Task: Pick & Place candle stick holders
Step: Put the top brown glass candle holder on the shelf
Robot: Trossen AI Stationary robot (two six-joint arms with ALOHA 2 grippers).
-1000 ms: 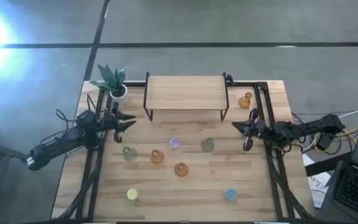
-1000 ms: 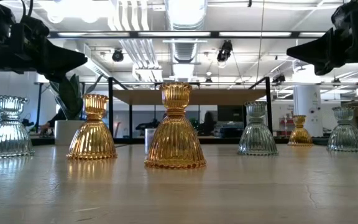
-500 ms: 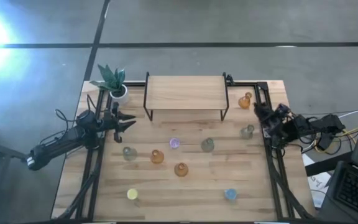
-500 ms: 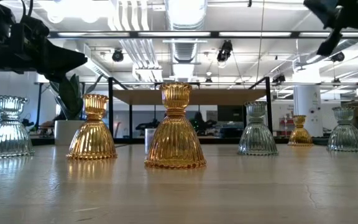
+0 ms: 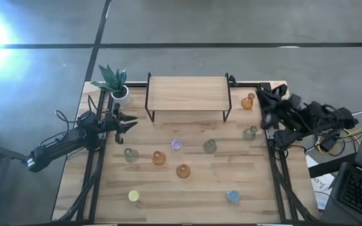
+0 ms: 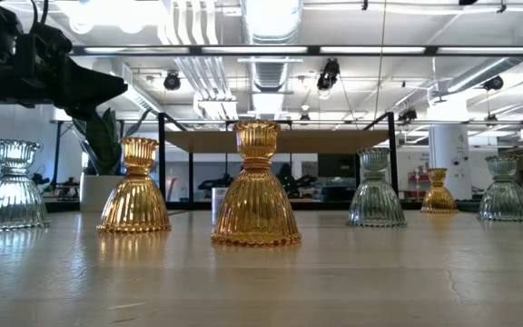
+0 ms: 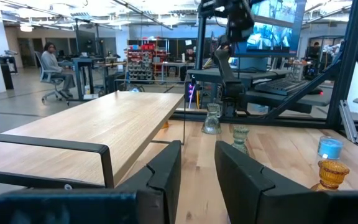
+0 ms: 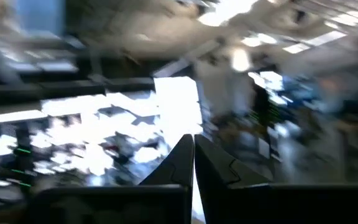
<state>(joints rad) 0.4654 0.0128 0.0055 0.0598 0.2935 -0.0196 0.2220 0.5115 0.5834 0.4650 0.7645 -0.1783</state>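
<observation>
Open-plan robotics lab: exposed silver ceiling ducts (image 6: 271, 54); rows of distant workbenches (image 7: 98, 62); a seated person (image 7: 51, 62); glowing computer screens (image 7: 278, 18).

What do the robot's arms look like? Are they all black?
Yes, both are dark, nearly black. The left arm is thin and jointed. The right arm is chunkier, with black cables looping off it. Each ends in two flat, wedge-shaped jaws: left gripper, right gripper. I see no markings.

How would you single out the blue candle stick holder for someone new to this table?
Start at the wooden shelf at the table's far edge, then cross to the opposite, near edge, toward the right arm's side. The blue candle stick holder stands alone there; it is the only blue one, and the yellow holder sits in the other near corner.
</observation>
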